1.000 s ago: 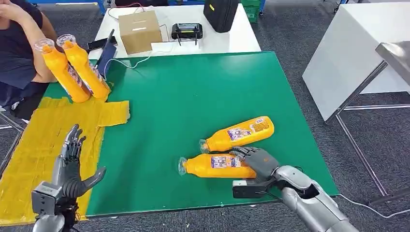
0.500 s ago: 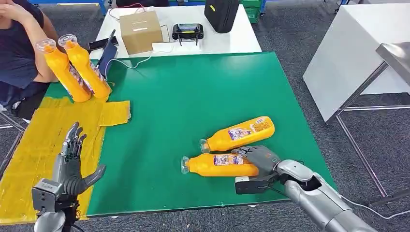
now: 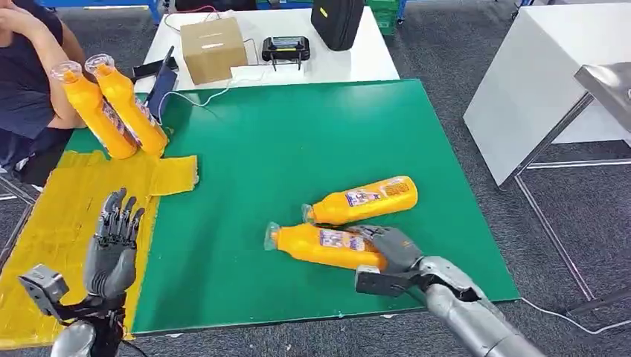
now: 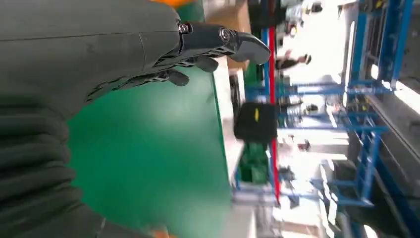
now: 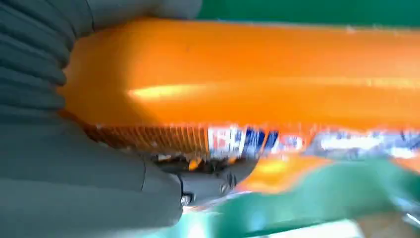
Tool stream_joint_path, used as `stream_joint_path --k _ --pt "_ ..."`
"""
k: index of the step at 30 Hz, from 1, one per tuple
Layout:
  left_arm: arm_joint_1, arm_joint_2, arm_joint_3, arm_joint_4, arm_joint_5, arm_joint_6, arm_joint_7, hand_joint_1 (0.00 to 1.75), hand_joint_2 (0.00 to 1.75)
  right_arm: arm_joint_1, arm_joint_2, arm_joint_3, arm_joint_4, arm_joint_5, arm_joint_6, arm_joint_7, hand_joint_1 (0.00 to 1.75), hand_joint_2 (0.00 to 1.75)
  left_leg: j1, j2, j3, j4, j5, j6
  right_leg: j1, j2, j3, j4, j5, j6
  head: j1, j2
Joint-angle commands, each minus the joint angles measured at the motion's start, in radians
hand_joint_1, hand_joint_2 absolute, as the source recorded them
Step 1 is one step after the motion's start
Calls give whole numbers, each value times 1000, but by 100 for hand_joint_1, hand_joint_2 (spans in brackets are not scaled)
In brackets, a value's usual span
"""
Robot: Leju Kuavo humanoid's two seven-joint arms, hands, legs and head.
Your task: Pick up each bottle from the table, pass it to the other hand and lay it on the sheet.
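Compared with a second ago, the near orange plastic bottle [image 3: 326,246] has swung so its capped neck points further left and its base sits under the right hand [image 3: 392,249], which grips it at the base end. Meanwhile the left hand [image 3: 111,249] has turned more upright over the yellow sheet.

From the head view, four smooth orange plastic bottles can be counted: the gripped one on the near right of the flat green table mat [image 3: 298,141], a second labelled orange bottle [image 3: 362,201] lying just beyond it and close beside it, and two upright orange bottles [image 3: 111,108] leaning together at the far left edge, next to a seated person's arm [image 3: 59,82]. The crinkled yellow sheet [image 3: 59,216] covers the near left corner. Beyond the mat stand one brown cardboard box [image 3: 214,48], one black device [image 3: 287,48] and one black case [image 3: 338,21].

Up close, the right wrist view adds what the head view cannot: the bottle's glossy rounded side [image 5: 247,74] and its printed label pressed into the grey palm, with a dark finger [image 5: 208,183] curled under it.

At the other arm, the left wrist view shows the left hand empty, its dark fingers [image 4: 218,37] extended and apart above the green mat.
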Motion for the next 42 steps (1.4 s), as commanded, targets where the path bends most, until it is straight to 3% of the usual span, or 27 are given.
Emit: stream_joint_path --k 1,11,12,14,21,23,27,28,33,39,42 --pt "-36 -105 -123 -3 63 32 28 0 175 -72 282 -214 -136 -249 62 3 175 175 0 -3 -5 1 1 -2 0 4 -5 3 -1 -1 0 0" --pt "-25 -101 -209 -46 64 63 12 0 175 -157 302 -236 -113 -287 36 15 164 175 1 -8 -5 2 2 -2 -1 2 -3 2 -2 -2 0 0" --pt "-25 -101 -217 -49 59 69 10 0 175 -169 307 -238 -105 -290 34 20 152 175 0 -7 -6 1 3 -2 -1 2 -4 2 -1 -1 0 0" --pt "-33 -101 -231 -48 54 73 10 0 175 -190 324 -235 -83 -290 28 32 143 175 1 -8 -6 3 1 -3 0 4 -3 3 -2 -2 0 0" --pt "-51 -104 -255 -46 35 89 5 0 175 -237 378 -192 16 -270 13 49 141 175 3 -9 -2 3 0 -4 2 8 0 3 -3 -4 0 0" --pt "-51 -104 -255 -46 35 89 5 0 175 -237 378 -192 16 -270 13 49 143 175 1 -8 -4 1 2 -2 1 3 -2 1 -1 -2 0 0" --pt "-61 -99 -270 -36 35 87 5 0 175 -262 426 -108 83 -232 29 48 148 175 3 -8 -2 1 0 -3 1 8 0 1 -2 -3 0 0" --pt "-62 -99 -270 -36 35 87 5 0 175 -257 435 -99 86 -225 20 48 143 175 1 -4 -6 0 2 -2 0 4 -4 1 0 -1 0 0" --pt "-47 -107 -261 -46 41 99 6 0 175 -189 491 51 99 -147 8 33 145 175 3 -6 -2 -1 1 -3 1 6 -1 0 -2 -3 0 0" --pt "-36 -109 -240 -47 46 114 -3 0 175 -129 512 257 112 -82 35 18 147 175 2 -5 -5 -1 2 -2 1 4 -4 0 -2 -2 0 0" --pt "-30 -107 -230 -51 47 113 -4 0 175 -110 507 300 109 -73 30 13 147 175 2 -6 -5 -1 2 -2 1 4 -3 -1 -2 -2 0 0"
